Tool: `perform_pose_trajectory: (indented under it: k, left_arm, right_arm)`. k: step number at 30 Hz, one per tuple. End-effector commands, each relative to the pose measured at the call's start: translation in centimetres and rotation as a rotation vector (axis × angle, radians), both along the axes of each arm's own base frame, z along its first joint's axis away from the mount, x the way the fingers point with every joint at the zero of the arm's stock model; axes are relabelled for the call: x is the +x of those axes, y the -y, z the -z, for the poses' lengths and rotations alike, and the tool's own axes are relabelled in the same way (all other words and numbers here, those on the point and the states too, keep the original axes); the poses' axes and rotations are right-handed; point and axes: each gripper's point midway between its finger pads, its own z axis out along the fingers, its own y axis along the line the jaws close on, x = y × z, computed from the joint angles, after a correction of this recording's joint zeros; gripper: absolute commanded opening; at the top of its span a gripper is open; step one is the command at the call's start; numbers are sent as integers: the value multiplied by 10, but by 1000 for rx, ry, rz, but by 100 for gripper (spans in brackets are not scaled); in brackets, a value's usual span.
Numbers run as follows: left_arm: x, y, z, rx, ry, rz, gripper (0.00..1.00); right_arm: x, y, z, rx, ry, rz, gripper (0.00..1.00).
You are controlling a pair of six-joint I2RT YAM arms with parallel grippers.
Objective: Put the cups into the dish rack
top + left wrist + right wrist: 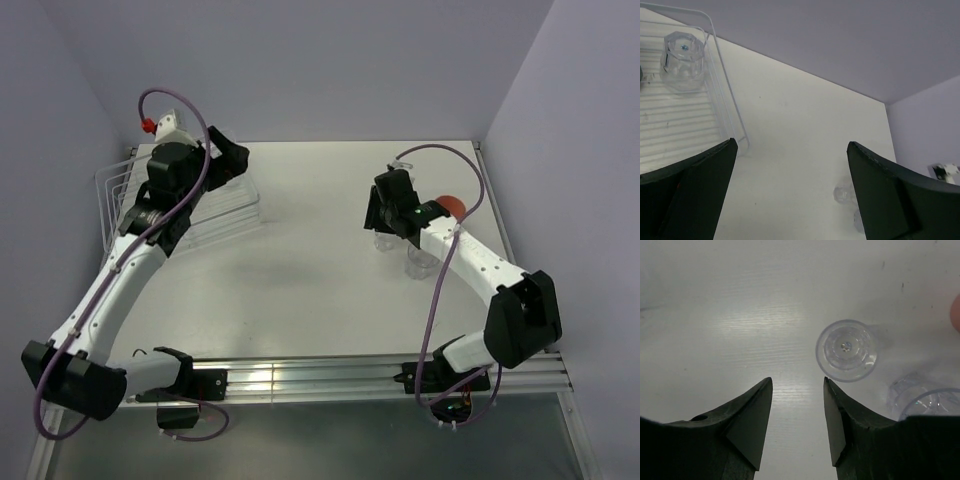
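Observation:
The see-through dish rack [235, 205] sits at the far left, and in the left wrist view [715, 55] it holds one clear tumbler [684, 61]. My left gripper [225, 155] hangs open and empty above the rack's right edge [792, 142]. Two clear tumblers [385, 240] [420, 262] and the salmon-pink cup [452, 203] stand on the table at the right. My right gripper [378, 205] is open and empty [797, 379], just left of one tumbler [846, 350]; the other tumbler [927, 400] is further right. The green mug is hidden.
The side walls rise close to the table on the left and right. The table's metal front rail [330, 378] runs between the arm bases. The left arm lies over the rack's near part.

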Motion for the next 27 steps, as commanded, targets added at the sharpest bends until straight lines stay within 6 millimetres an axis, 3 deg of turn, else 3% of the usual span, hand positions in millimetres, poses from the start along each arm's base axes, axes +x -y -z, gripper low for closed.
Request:
perform_pose_trajectory:
  k: [1, 8, 14, 17, 18, 22, 24, 27]
  left_arm:
    - [-27, 5, 8, -14, -41, 74, 99]
    - [-56, -6, -6, 8, -1, 81, 99]
    - [-61, -6, -2, 14, -6, 98, 99]
    - [-61, -5, 4, 16, -15, 103, 99]
    - [-61, -5, 5, 14, -14, 101, 99]
    - [-61, -6, 11, 12, -15, 94, 99]
    - [-61, -6, 16, 12, -23, 95, 99]
    - [-62, -2, 19, -12, -25, 142, 99]
  right_arm:
    - [1, 11, 25, -73, -48, 56, 53]
    - [13, 12, 49, -128, -104, 79, 51]
    - [20, 15, 71, -182, -150, 97, 48]
    - [24, 14, 76, -192, -159, 94, 39]
    - [25, 13, 77, -193, -160, 95, 27]
    - [32, 10, 68, -192, -149, 91, 0]
    - [32, 3, 55, -160, -133, 60, 0]
    - [35, -19, 15, -53, -81, -21, 0]
